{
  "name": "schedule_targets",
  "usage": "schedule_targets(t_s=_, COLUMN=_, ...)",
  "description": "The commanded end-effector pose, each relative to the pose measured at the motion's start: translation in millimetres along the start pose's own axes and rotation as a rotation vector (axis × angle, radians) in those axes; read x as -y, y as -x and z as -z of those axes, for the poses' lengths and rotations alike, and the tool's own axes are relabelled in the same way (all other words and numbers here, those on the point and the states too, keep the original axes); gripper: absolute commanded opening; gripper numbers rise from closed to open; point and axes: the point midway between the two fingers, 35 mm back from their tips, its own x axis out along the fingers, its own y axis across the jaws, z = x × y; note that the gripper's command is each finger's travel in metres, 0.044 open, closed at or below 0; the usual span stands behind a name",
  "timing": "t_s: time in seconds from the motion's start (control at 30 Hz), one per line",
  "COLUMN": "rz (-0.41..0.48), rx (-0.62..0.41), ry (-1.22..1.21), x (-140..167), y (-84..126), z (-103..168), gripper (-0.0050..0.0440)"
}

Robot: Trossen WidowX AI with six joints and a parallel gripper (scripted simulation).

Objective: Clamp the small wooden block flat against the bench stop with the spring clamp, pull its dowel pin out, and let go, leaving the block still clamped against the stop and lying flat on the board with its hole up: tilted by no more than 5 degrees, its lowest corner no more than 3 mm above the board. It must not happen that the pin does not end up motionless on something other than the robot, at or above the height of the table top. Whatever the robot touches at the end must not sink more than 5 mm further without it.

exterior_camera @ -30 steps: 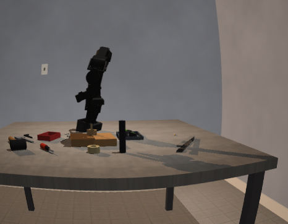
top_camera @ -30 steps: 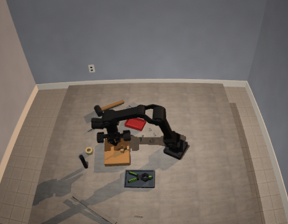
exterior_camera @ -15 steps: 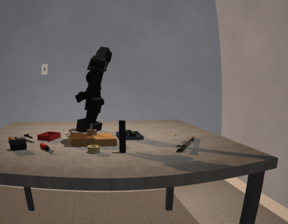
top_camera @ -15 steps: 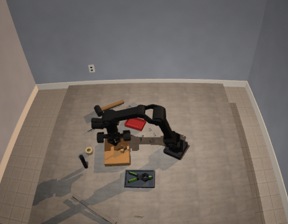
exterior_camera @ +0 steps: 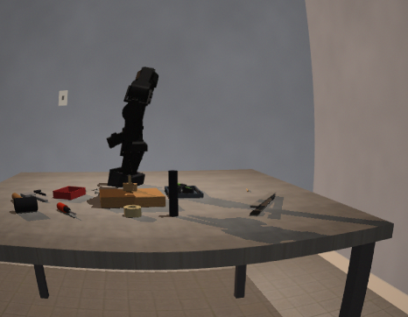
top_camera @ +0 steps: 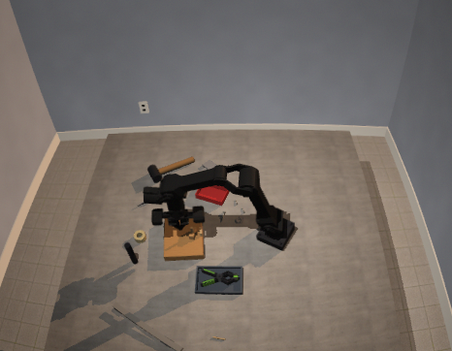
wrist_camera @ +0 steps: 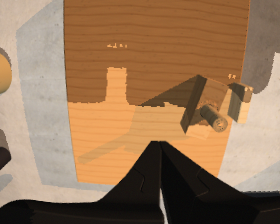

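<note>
The wooden board (top_camera: 183,242) lies left of the arm's base and fills the wrist view (wrist_camera: 153,76). The small wooden block (wrist_camera: 213,106) sits near the board's right edge, with its dowel pin (exterior_camera: 129,179) standing up in it. A small raised wooden piece (wrist_camera: 116,84) sits on the board to the right of the block. My gripper (wrist_camera: 157,148) is shut with nothing between the fingers. It hangs over the board's edge, apart from the block, and also shows in the top view (top_camera: 178,222). The green and black spring clamp (top_camera: 220,278) lies in a dark tray.
A red tray (top_camera: 212,195) and a hammer (top_camera: 171,168) lie behind the board. A tape roll (top_camera: 140,236) and an upright black cylinder (exterior_camera: 172,193) stand beside it. A screwdriver (exterior_camera: 65,208), a black bar (exterior_camera: 263,204) and a small wooden bit (top_camera: 217,338) lie farther off.
</note>
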Motion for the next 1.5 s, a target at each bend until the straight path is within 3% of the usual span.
schedule_targets(t_s=0.0, rz=0.016, rx=0.001, ry=-0.009, x=2.4, y=-11.0, z=-1.1, gripper=0.0)
schedule_targets(t_s=0.83, rz=0.016, rx=0.001, ry=-0.009, x=4.0, y=-48.3, z=-0.9, gripper=0.0)
schedule_targets(t_s=1.47, rz=0.016, rx=0.001, ry=-0.009, x=19.1, y=-45.3, z=0.6, gripper=0.0)
